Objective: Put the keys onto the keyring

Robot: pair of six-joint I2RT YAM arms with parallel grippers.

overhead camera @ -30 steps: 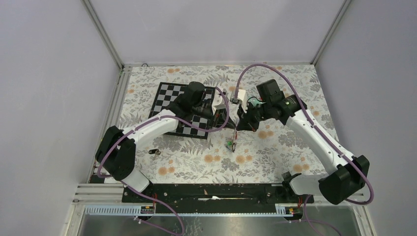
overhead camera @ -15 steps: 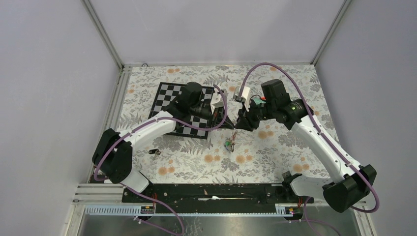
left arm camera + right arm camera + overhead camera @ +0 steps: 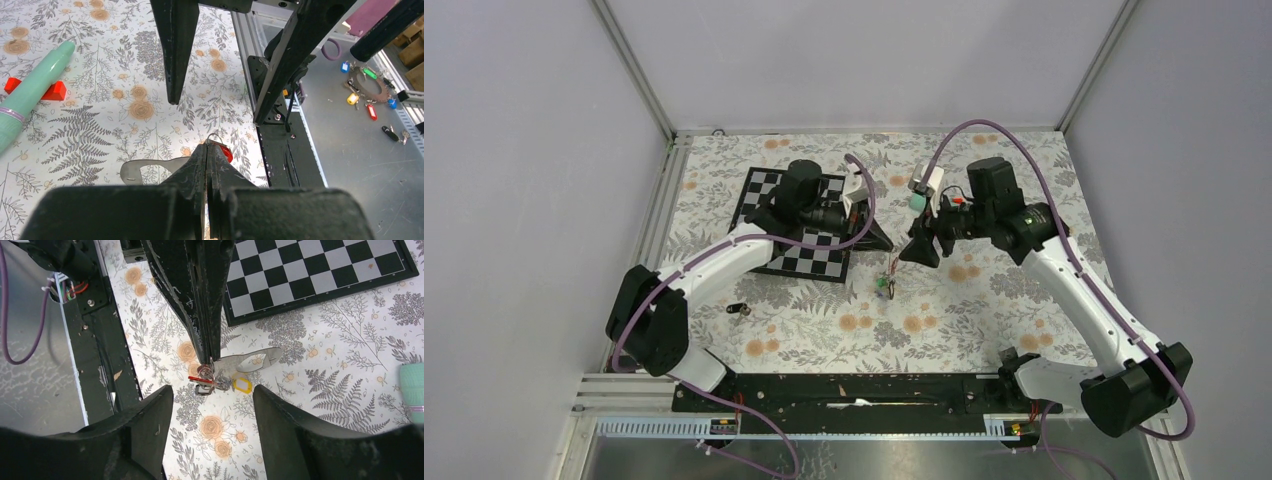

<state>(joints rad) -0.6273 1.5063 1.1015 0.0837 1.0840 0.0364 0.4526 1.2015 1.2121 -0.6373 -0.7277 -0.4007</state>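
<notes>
My left gripper [image 3: 207, 148] is shut on the keyring [image 3: 256, 358], a flat grey loop that sticks out sideways from its tips [image 3: 885, 246]. A small bunch of keys [image 3: 216, 380] hangs below those tips, with a red tag [image 3: 224, 151] and a yellow tag [image 3: 242, 385] showing. The bunch [image 3: 885, 283] dangles well above the flowered cloth. My right gripper [image 3: 212, 396] stands open, a little to the right of the bunch [image 3: 918, 252], with nothing between its fingers [image 3: 174, 55].
A chessboard [image 3: 762, 196] lies under the left arm. A teal tube [image 3: 29, 91] on a red stand [image 3: 52, 92] rests behind the right gripper. One black-tagged key [image 3: 739, 310] lies near the left arm's base. Another set of coloured keys [image 3: 368, 91] lies off the table.
The right gripper has opened and risen a little. The left gripper, still shut, has shifted slightly left with the keyring and keys.
</notes>
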